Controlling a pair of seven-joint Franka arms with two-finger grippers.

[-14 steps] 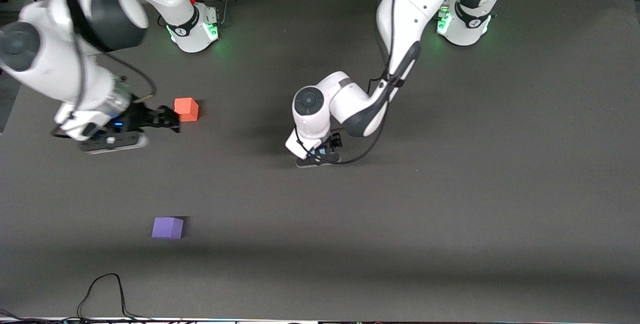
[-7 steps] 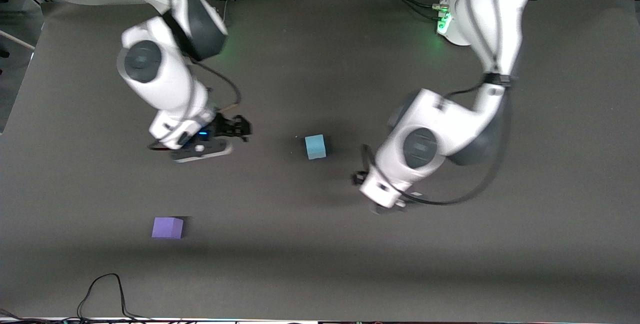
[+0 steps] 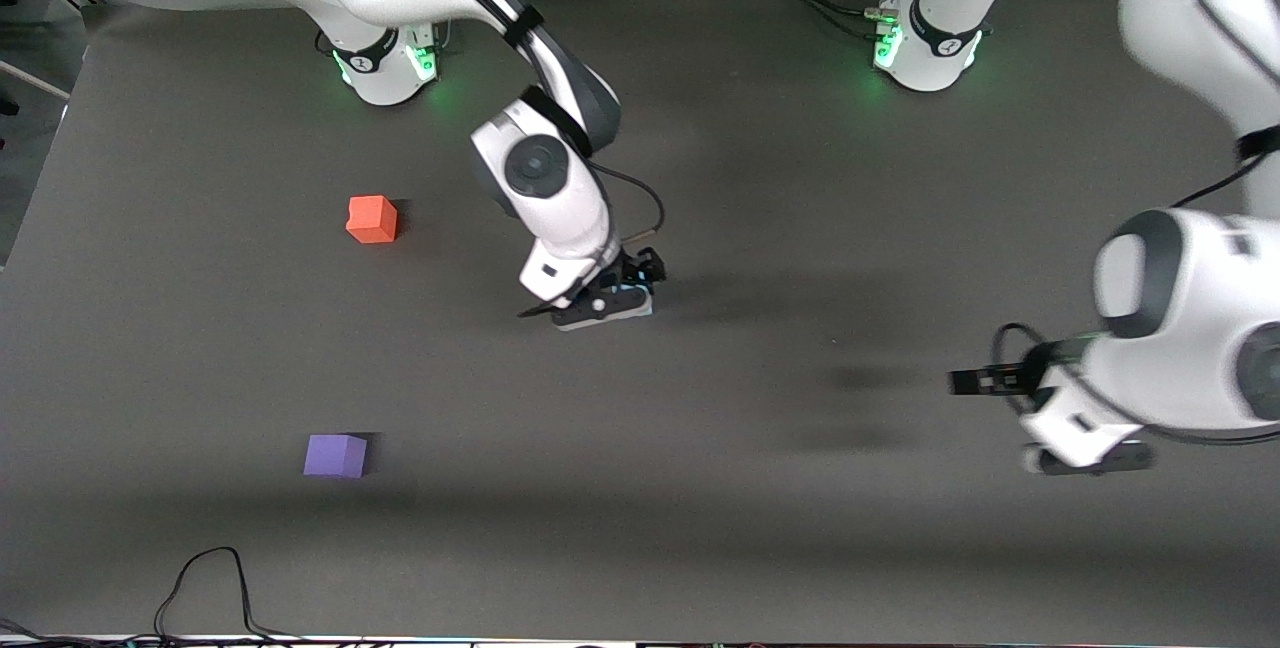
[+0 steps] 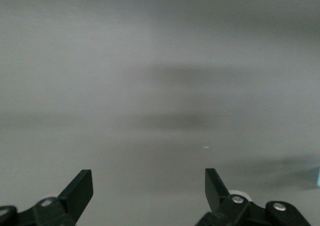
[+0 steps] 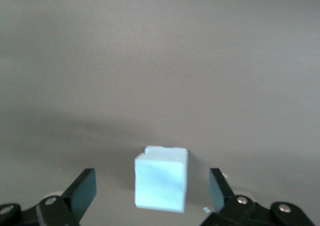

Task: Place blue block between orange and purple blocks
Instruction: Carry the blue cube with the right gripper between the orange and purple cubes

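Front view: right gripper [image 3: 640,280] is coming down over mid-worktop [image 3: 800,528], arm reaching in from its base. Blue block is hidden under that hand here. Orange block [image 3: 372,219] lies toward the right arm's end of the worktop; purple block [image 3: 335,455] is at the same end, nearer the camera, well apart from orange. The gap between them is bare. Left gripper [image 3: 975,382] hangs over the worktop toward the left arm's end, well away from all three cubes, moving further off.

Left wrist view: fingers [image 4: 80,186] spread apart, nothing between them, only bare worktop in sight.

Right wrist view: blue block [image 5: 161,177] rests on the worktop, centred below the two spread fingers [image 5: 82,188], clear gaps on both sides, no contact yet. It's a cube, so no long axis to worry about; it sits slightly rotated relative to the fingers.

Judgement: right arm is the nearer one and is already above the block. Next is lowering and closing on it, then carrying toward the orange–purple gap.
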